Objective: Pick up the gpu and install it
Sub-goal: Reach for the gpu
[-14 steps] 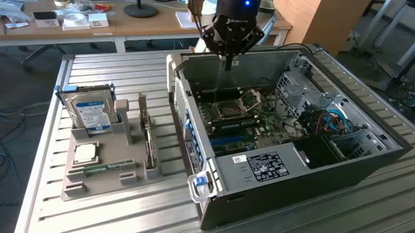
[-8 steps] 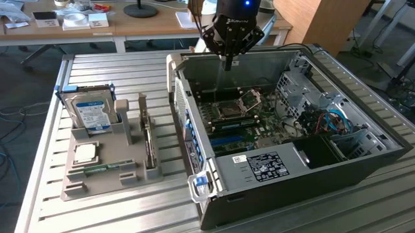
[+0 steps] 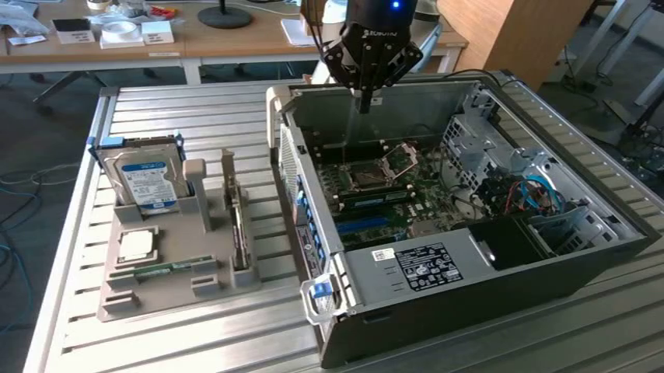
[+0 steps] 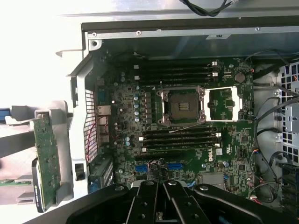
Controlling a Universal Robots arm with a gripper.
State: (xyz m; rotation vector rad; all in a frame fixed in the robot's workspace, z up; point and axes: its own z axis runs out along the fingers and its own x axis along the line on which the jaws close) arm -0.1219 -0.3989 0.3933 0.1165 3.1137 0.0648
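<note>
The gpu [image 3: 238,221] stands on edge between two grey posts of the parts tray [image 3: 155,299], to the exterior view's left of the open computer case [image 3: 467,299]. In the wrist view the gpu [image 4: 47,158] shows as a long green-faced board outside the case wall. My gripper [image 3: 365,102] hangs above the rear part of the case, over the motherboard [image 4: 187,140], well apart from the gpu. Its fingers [image 4: 148,198] are shut together with nothing between them.
The tray also holds a silver hard drive [image 3: 145,180] with a blue-white label, a processor chip [image 3: 137,245] and a green memory stick [image 3: 166,269]. Inside the case are an open processor socket [image 4: 181,106], drive cages and cables [image 3: 524,194]. A desk [image 3: 155,47] stands behind.
</note>
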